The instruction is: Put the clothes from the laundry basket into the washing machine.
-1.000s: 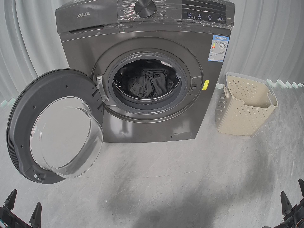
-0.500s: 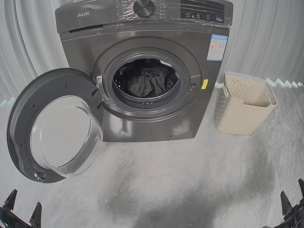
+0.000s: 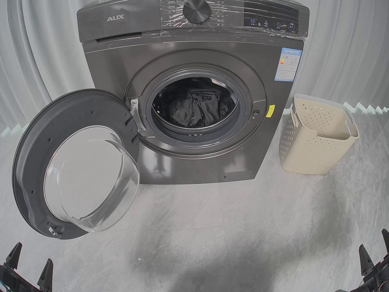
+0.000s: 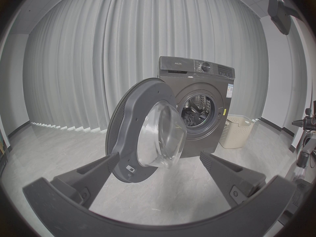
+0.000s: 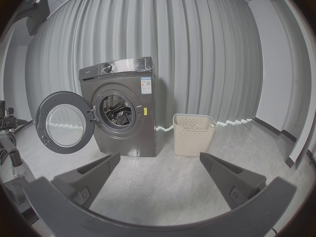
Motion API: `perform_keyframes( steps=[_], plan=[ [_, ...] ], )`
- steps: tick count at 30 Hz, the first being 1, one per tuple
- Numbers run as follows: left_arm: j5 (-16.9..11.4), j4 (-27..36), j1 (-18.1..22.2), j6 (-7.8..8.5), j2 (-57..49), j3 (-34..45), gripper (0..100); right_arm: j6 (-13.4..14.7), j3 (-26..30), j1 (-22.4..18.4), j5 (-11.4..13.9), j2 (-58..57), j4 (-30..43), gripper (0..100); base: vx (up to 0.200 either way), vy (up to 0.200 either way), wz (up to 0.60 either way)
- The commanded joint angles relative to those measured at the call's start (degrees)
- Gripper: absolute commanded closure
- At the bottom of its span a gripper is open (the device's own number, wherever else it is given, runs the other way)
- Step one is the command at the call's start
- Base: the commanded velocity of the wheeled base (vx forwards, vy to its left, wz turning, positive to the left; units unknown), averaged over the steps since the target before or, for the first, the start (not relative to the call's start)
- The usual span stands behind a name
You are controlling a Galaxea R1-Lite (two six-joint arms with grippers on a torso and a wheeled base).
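Two empty hands, left hand (image 4: 159,156) and right hand (image 5: 159,155), are held wide open before the washing machine (image 3: 121,61). Dark clothes (image 3: 196,108) are seen inside it, the laundry basket (image 3: 312,159) beside it. Limp, light cloth is likely best pinched at a raised fold.

The head view has shifted as a whole. The washing machine (image 3: 121,61), its open door (image 3: 73,114) and the laundry basket (image 3: 312,151) now all lie a little more to the right and slightly lower than half a second ago. They shifted together, so the camera moved, not the things.
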Motion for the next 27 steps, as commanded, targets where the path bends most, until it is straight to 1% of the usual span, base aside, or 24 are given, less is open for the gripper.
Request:
perform_keyframes(
  steps=[1, 10, 27],
  plan=[
    [0.0, 0.0, 0.0, 0.0, -0.8, 0.9, 0, 0.0, 0.9, 0.0, 0.0, -0.6, 0.0, 0, 0.0, 0.0, 0.0],
    [-0.5, 0.0, 0.0, -0.17, -0.8, 0.9, 0, 0.0, 0.9, 0.0, 0.0, -0.6, 0.0, 0, -0.2, 0.0, 0.0],
    [-0.4, 0.0, 0.0, -0.17, -0.8, 0.9, 0, 0.0, 0.9, 0.0, 0.0, -0.6, 0.0, 0, 0.0, 0.0, 0.0]
  ],
)
